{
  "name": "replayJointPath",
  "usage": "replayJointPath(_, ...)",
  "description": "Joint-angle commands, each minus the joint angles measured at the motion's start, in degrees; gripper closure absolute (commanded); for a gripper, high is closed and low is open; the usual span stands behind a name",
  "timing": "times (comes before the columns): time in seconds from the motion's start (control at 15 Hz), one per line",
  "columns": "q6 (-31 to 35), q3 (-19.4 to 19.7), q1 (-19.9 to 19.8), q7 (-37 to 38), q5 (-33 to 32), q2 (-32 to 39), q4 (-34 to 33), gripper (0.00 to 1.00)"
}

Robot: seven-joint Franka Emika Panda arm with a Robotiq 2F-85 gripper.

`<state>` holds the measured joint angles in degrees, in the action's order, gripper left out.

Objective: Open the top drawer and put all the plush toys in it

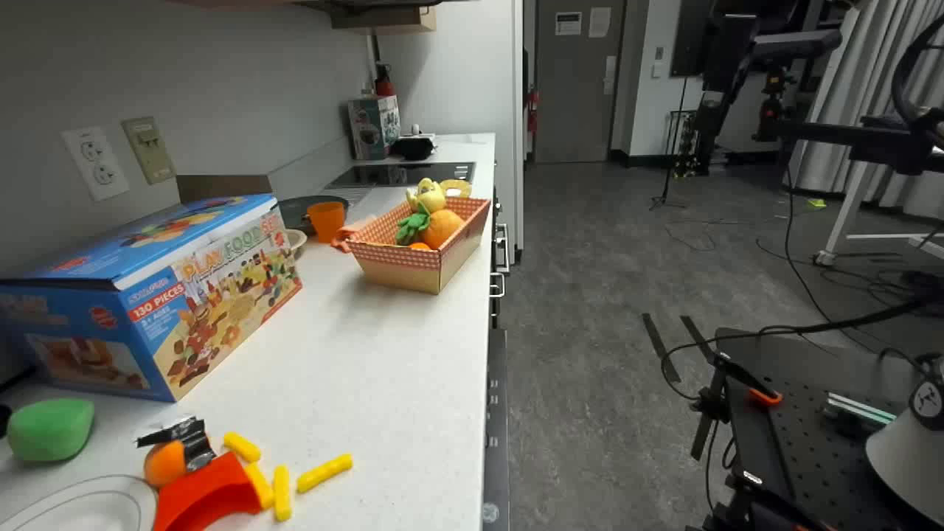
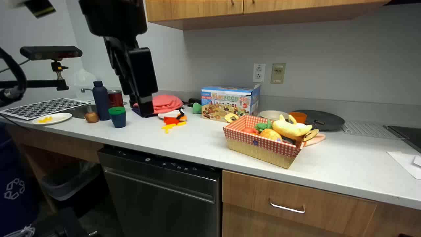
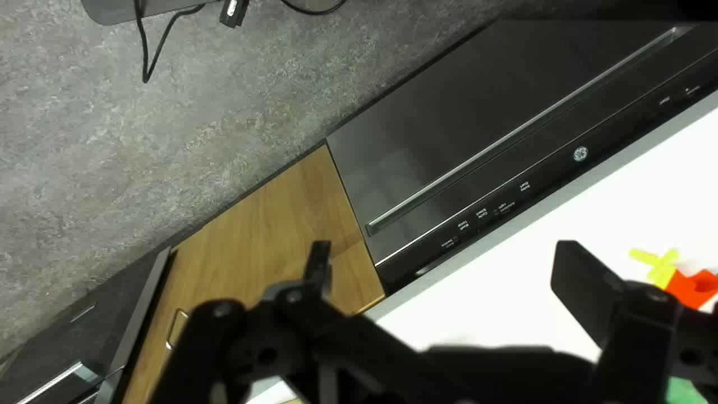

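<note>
Kitchen setting, identified by a dishwasher [image 2: 164, 197] and cooktop [image 1: 387, 175], both lower than the hand [image 3: 443, 262], and wooden wall cabinets [image 2: 197, 9].

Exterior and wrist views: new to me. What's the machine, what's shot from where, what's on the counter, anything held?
It's one robot arm with a two-fingered tool, open and holding nothing. Two pictures are taken from outside it, showing the counter; the wrist one is taken from the arm, looking past the tool at floor, dishwasher and counter edge. On the counter are a basket holding plush toys, a play food box and yellow toy pieces. The top drawer below is closed.
</note>
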<state>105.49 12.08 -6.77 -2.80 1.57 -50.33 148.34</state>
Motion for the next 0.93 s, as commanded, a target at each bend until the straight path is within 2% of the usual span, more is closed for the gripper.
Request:
replayJointPath(0.0, -0.1, -0.6, -0.8, -0.5, 0.5, 0.3, -0.2, 0.0)
replayJointPath(0.53, -0.1, -0.6, -0.8, -0.5, 0.5, 0.3, -0.2, 0.0)
replayJointPath(0.6, 0.7, -7.9, 2.8, 6.8, 4.7, 1.7, -1.1, 0.0)
replayJointPath(0.67, 1.6, -8.9, 3.2, 7.7, 5.8, 3.0, -1.5, 0.0)
replayJointPath(0.87, 5.5, -17.2, 5.1, 15.4, 8.3, 10.9, -5.6, 0.0)
